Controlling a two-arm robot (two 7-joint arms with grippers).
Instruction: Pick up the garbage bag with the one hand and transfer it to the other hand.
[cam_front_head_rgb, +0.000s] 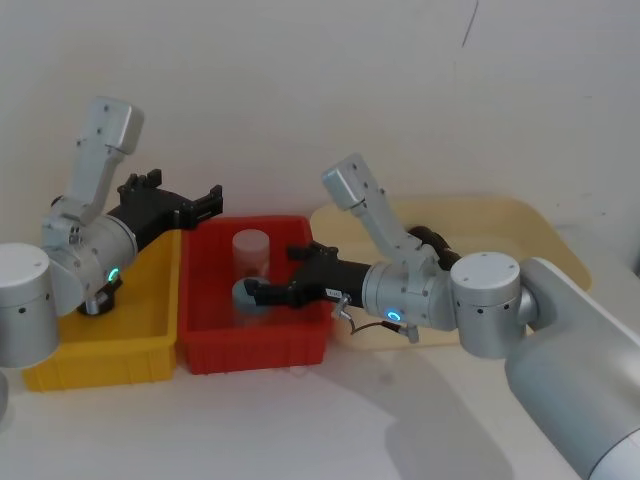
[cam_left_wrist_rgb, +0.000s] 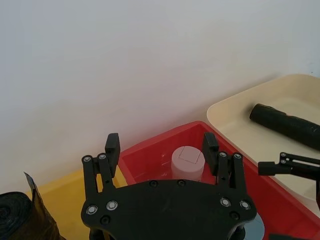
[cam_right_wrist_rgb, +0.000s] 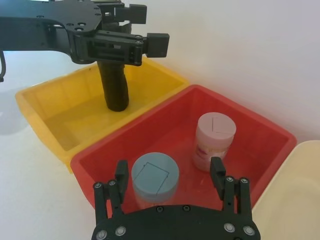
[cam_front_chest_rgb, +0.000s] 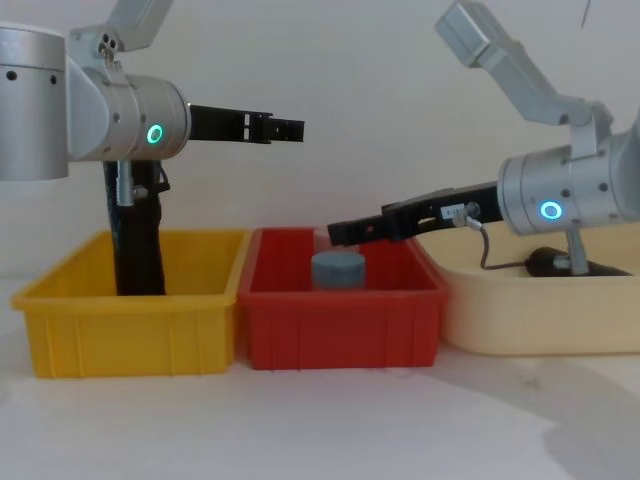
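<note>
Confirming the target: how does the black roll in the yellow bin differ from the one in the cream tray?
The garbage bag stands upright in the yellow bin; the slimmer roll lies on its side in the cream tray. The garbage bag looks thicker and crinkled; the slimmer roll looks smoother. Both are black rolls.

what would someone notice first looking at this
A black garbage bag stands upright in the yellow bin, at the robot's left. The left claw hangs open higher up, pointing toward the red bin, and the right claw reaches open over the grey-capped jar in that bin.
</note>
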